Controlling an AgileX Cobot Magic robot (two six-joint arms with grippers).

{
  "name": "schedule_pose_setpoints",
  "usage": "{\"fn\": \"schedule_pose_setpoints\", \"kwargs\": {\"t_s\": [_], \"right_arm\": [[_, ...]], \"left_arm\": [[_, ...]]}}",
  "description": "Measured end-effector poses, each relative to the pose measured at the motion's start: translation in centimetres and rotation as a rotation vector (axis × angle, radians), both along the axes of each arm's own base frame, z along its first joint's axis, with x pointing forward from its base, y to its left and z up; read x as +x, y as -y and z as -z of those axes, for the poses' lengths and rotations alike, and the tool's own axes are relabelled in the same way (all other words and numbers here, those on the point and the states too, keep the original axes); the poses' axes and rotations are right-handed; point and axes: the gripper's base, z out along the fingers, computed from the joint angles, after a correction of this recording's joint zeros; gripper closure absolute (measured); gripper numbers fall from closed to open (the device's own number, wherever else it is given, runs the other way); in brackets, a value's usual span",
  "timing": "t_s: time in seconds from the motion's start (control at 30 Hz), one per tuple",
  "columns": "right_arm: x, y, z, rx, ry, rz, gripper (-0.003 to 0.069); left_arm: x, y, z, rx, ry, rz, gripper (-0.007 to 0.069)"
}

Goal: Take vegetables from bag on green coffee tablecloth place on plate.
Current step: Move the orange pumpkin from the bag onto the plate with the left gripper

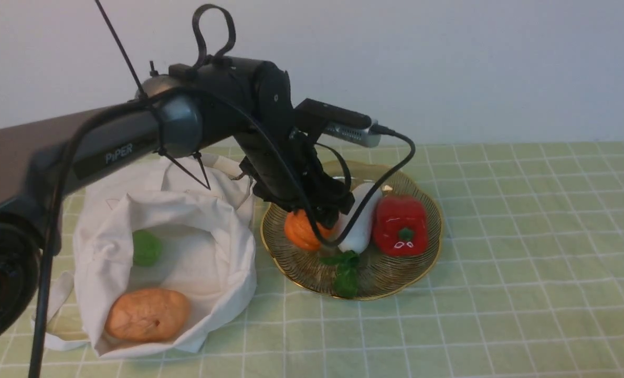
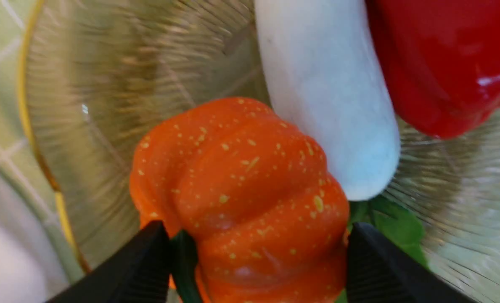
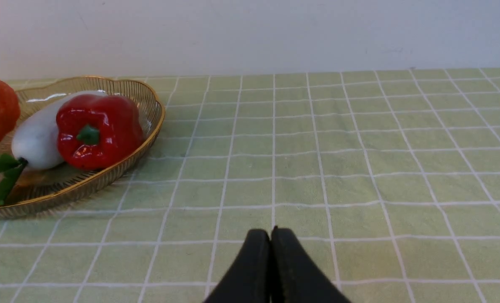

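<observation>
My left gripper [image 1: 326,216] is low over the amber glass plate [image 1: 433,251], shut on the ribbed orange pumpkin [image 1: 300,231]. In the left wrist view its two black fingers press the pumpkin's [image 2: 241,189] sides just above the plate [image 2: 107,105]. The white cloth bag [image 1: 212,257] lies open on the green tablecloth [image 1: 527,236], left of the plate. In it are the tan potato [image 1: 146,314] and a small green piece [image 1: 146,248]. My right gripper [image 3: 271,230] is shut and empty above bare cloth, right of the plate [image 3: 107,172]; it is out of the front view.
A white radish [image 1: 361,220] with green leaves [image 1: 346,275] and a red bell pepper [image 1: 401,226] lie in the plate right beside the pumpkin. The left arm's cable hangs over the plate. A pale wall stands behind the table.
</observation>
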Motion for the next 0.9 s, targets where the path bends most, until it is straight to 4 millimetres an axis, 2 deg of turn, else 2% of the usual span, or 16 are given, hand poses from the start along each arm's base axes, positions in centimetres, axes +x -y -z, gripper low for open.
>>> {"fn": "schedule_pose_setpoints", "kwargs": {"t_s": [0.37, 0.43, 0.57, 0.77, 0.83, 0.9], "right_arm": [[0.0, 0.0, 0.0, 0.0, 0.0, 0.0, 0.0674], [0.0, 0.0, 0.0, 0.0, 0.0, 0.0, 0.0674], [0.0, 0.0, 0.0, 0.0, 0.0, 0.0, 0.0674], [0.0, 0.0, 0.0, 0.0, 0.0, 0.0, 0.0674], [0.0, 0.0, 0.0, 0.0, 0.0, 0.0, 0.0674], [0.0, 0.0, 0.0, 0.0, 0.0, 0.0, 0.0674]], "left_arm": [[0.1, 0.6, 0.0, -0.034, 0.008, -0.06, 0.013], [0.1, 0.6, 0.0, -0.045, 0.008, -0.07, 0.0051], [0.1, 0.7, 0.0, -0.048, 0.007, -0.071, -0.0037], [0.0, 0.6, -0.5, -0.05, 0.01, -0.07, -0.0043], [-0.2, 0.4, -2.4, -0.05, 0.03, -0.066, -0.0014], [-0.8, 0.0, -6.0, -0.056, 0.071, -0.058, 0.0055]]}}
